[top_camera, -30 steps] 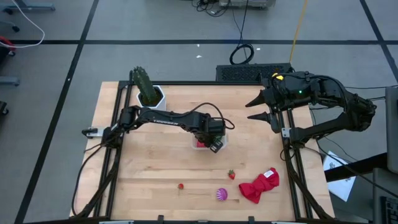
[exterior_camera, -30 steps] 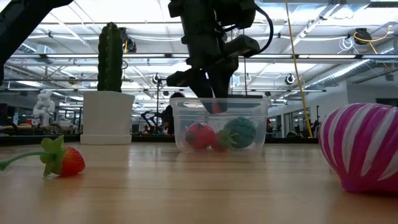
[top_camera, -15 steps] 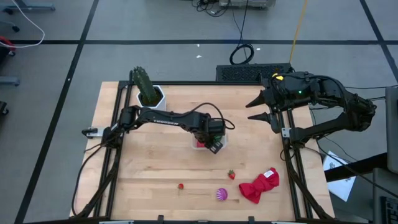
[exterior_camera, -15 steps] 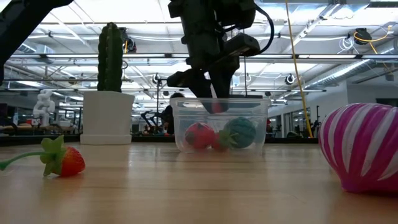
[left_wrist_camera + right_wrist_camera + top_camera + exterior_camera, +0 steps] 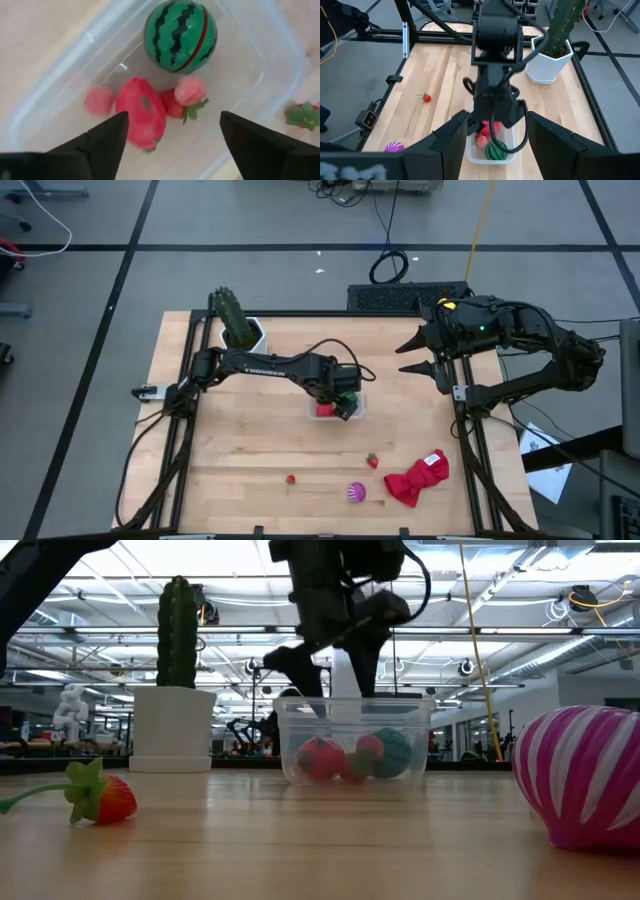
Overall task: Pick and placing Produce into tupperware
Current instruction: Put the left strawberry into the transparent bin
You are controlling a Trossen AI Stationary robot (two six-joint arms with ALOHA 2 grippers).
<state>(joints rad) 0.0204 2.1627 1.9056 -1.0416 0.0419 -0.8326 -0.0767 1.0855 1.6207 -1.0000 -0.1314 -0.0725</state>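
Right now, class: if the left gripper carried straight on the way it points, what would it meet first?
The left gripper, jaws open, points down into the tupperware. Probably it would first meet the red pepper-like piece and strawberry lying there, though depth is hard to judge.

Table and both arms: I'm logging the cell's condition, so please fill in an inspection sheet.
Surface: wooden table, dry, unmarked.
Job's things: tupperware mid-table holds a green striped ball, red pepper-like piece, strawberry and pink bits. Outside it: two strawberries, purple striped piece.
Clutter: red cloth; cactus in white pot.
Grippers: left gripper open above the tupperware; right gripper open, parked at the table's right edge.
Cables: coil on the floor.
Surroundings: black vented box at the table's far edge, cables and papers by its right side.
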